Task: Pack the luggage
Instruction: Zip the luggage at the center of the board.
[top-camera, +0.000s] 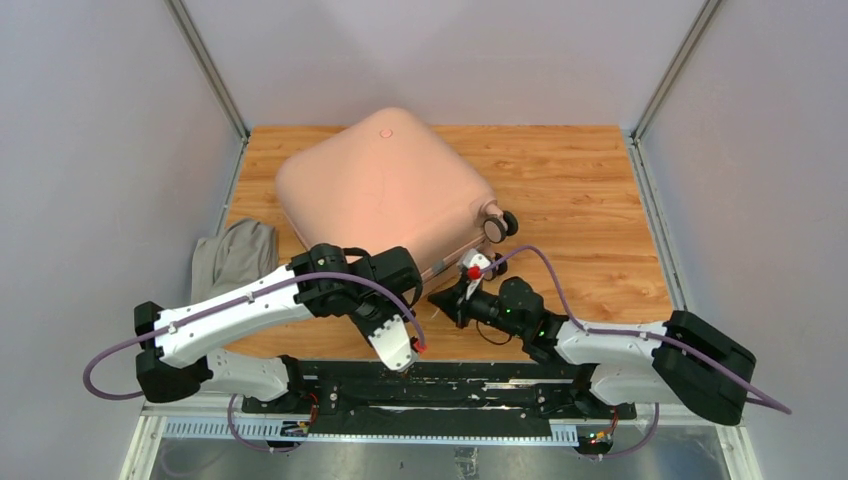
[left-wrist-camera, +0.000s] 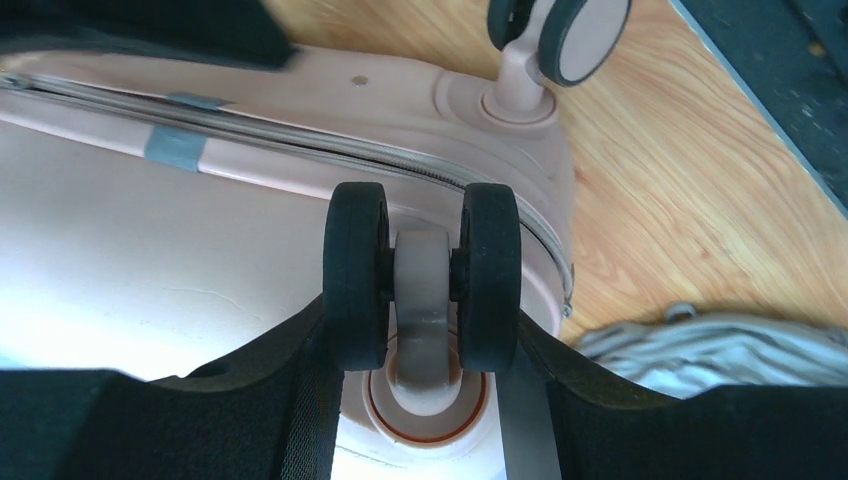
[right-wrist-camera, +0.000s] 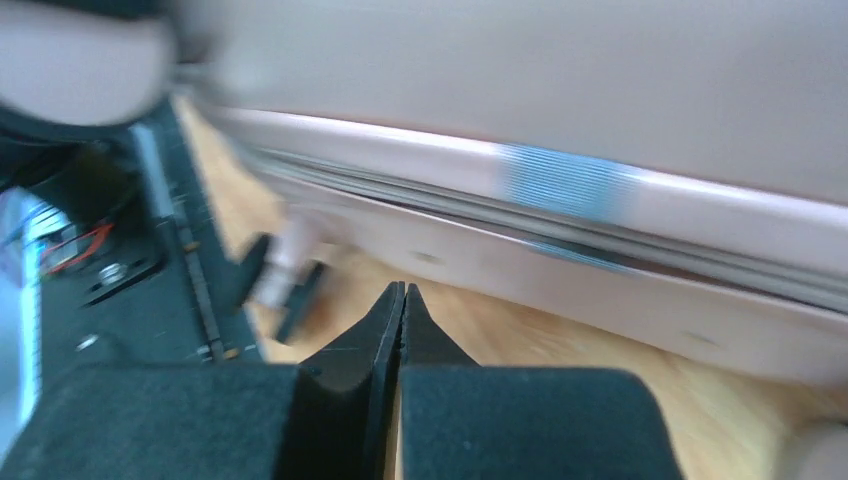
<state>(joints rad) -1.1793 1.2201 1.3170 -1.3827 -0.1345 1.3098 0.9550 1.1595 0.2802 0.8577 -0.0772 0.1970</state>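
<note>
Wheel (left-wrist-camera: 421, 270) gripped between left pincer (left-wrist-camera: 422, 340) fingers; I'd steady the luggage (top-camera: 385, 185) while my right pincer (right-wrist-camera: 402, 300), closed and empty, moves near the seam (right-wrist-camera: 600, 245) just ahead.

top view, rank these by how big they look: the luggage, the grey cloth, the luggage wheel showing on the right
1. luggage, by far the largest
2. grey cloth, partly hidden by the left arm
3. wheel, smallest

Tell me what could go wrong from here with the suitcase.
1. The left pincer grips only a caster wheel of the closed luggage; the wheel may swivel or roll, so a pull could twist the case or slip.
2. The right pincer is shut, close to the zipper seam; its tip might scrape the shell.
3. The grey cloth lies outside on the table and may be left unpacked.
</note>
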